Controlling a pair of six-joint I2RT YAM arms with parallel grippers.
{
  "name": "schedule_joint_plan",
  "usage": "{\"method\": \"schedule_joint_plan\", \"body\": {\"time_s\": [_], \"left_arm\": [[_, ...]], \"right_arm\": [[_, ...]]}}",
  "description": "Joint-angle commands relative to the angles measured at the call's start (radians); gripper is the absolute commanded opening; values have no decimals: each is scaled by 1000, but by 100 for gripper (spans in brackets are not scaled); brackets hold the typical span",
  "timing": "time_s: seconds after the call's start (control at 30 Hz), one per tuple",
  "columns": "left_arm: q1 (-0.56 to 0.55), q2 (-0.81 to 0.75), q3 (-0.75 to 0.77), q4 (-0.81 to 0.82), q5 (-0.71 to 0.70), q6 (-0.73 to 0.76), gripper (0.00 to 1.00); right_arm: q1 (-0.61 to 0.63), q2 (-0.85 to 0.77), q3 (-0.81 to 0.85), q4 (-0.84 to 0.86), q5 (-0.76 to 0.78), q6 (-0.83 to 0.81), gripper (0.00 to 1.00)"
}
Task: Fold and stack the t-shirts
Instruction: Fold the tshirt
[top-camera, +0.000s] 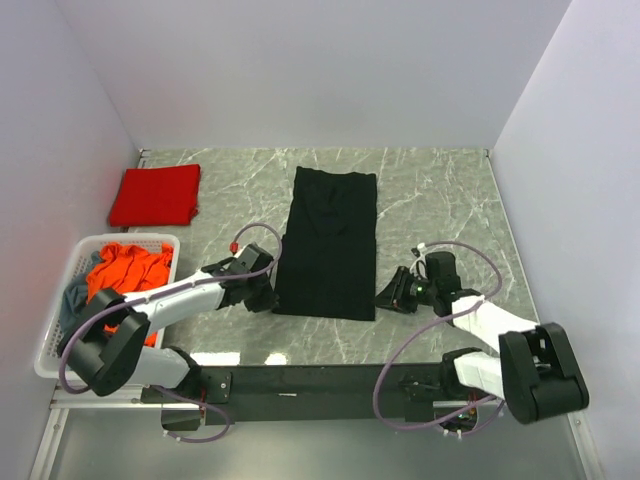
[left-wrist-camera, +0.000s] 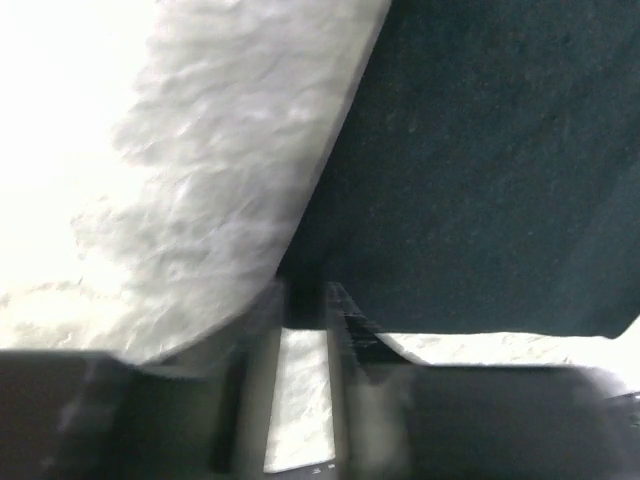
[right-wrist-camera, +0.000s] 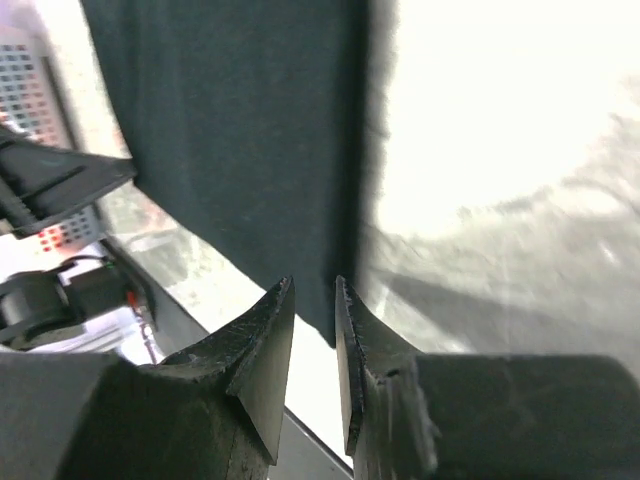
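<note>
The black t-shirt (top-camera: 330, 240) lies flat as a long narrow strip in the middle of the table. My left gripper (top-camera: 262, 298) is low at its near left corner. In the left wrist view the gripper (left-wrist-camera: 305, 295) has its jaws a narrow gap apart, tips at the edge of the black cloth (left-wrist-camera: 480, 160). My right gripper (top-camera: 386, 298) is at the near right corner. In the right wrist view the gripper (right-wrist-camera: 315, 285) is slightly open, with the corner of the black cloth (right-wrist-camera: 230, 120) between its tips. The red t-shirt (top-camera: 155, 195) lies folded at the back left.
A white perforated basket (top-camera: 60, 330) stands at the left edge. It holds the crumpled orange-red t-shirt (top-camera: 125, 268) and the grey-blue t-shirt (top-camera: 75, 300). Bare marble table (top-camera: 440, 190) shows right of the black t-shirt. White walls close in three sides.
</note>
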Motion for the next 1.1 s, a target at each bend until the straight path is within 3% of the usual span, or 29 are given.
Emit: {"method": "schedule_joint_plan", "body": {"time_s": [0.0, 0.23, 0.33, 0.53, 1.07], "left_arm": [[-2, -46, 32, -147, -47, 20, 33], [-51, -109, 87, -279, -142, 19, 67], [-63, -88, 92, -287, -148, 31, 74], [-109, 18, 131, -278, -162, 51, 72], [-117, 138, 199, -278, -201, 82, 55]], "right_arm": [[-6, -81, 43, -188, 103, -56, 31], [8, -284, 105, -458, 279, -69, 45], [70, -330, 116, -513, 348, -11, 49], [336, -243, 218, -613, 562, 126, 52], [499, -22, 372, -636, 689, 215, 51]]}}
